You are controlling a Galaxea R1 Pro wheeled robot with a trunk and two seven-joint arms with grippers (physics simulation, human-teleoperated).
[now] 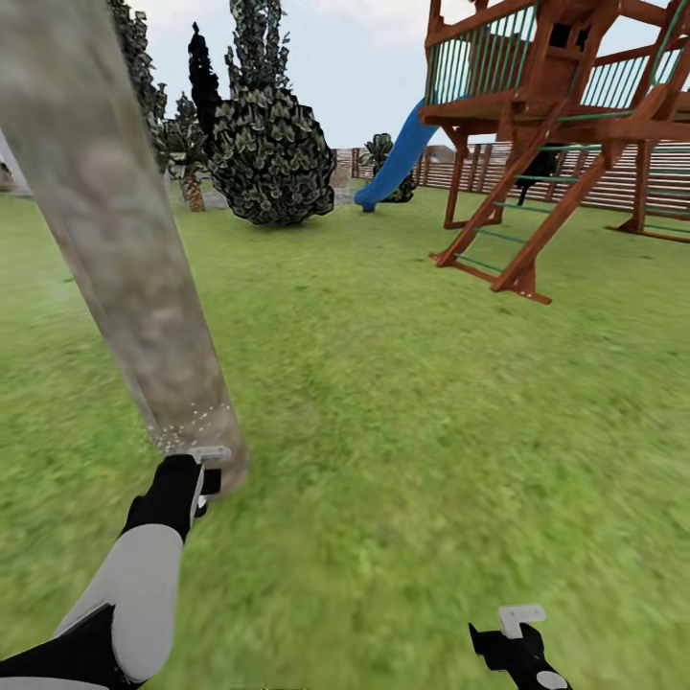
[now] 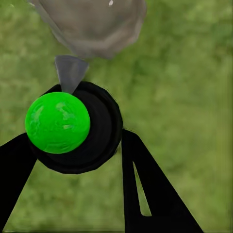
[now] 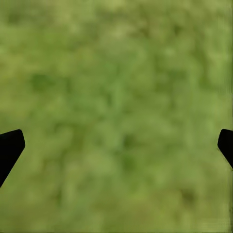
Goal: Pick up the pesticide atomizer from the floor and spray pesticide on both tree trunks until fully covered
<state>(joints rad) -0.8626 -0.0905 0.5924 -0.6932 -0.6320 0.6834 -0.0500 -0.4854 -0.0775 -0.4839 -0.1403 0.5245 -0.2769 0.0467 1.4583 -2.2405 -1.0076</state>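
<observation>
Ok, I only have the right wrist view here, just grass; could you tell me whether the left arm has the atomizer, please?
Observer: Yes, the left gripper is shut on the atomizer, black with a green ball.
Operator: Where is it aimed?
Observer: Its grey nozzle points at the foot of the tree trunk, close ahead.
Operator: Any spray showing?
Observer: White specks dot the trunk just above the gripper.

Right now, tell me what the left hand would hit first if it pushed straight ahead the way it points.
Likely the tree trunk. The left hand grips the atomizer, whose grey nozzle points at the trunk's base just ahead; depth is unclear, and the grass lies beyond.
</observation>
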